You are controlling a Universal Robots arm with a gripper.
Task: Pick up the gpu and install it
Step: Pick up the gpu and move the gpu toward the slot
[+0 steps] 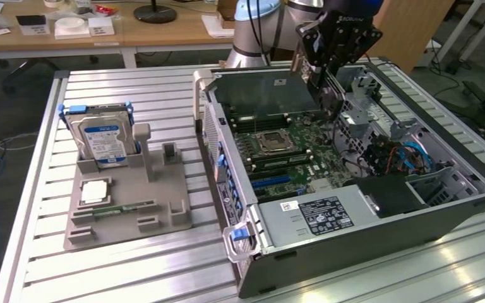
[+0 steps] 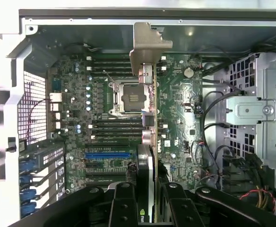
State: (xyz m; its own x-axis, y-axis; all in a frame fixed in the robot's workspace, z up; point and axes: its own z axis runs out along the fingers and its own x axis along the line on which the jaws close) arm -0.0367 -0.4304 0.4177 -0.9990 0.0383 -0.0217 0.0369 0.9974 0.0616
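Note:
The gpu [image 2: 149,94] is a thin card that I see edge-on in the wrist view, with its silver metal bracket [image 2: 147,45] at the far end. My gripper [image 2: 146,210] is shut on the card's near end, one black finger on each side. In the exterior view the gripper [image 1: 320,68] hangs over the far part of the open computer case [image 1: 377,221], and the gpu [image 1: 325,95] reaches down from it as a dark strip above the motherboard [image 1: 310,136]. The card is to the right of the CPU socket [image 2: 128,99]; the blue expansion slot [image 2: 107,154] lies off to one side.
On the exterior view's left, a grey holder [image 1: 129,218] on the slatted table carries a silver hard drive with a blue label [image 1: 101,136], a small chip [image 1: 95,190] and a green memory stick [image 1: 124,208]. Drive cages and cables [image 1: 394,154] fill the case's right part.

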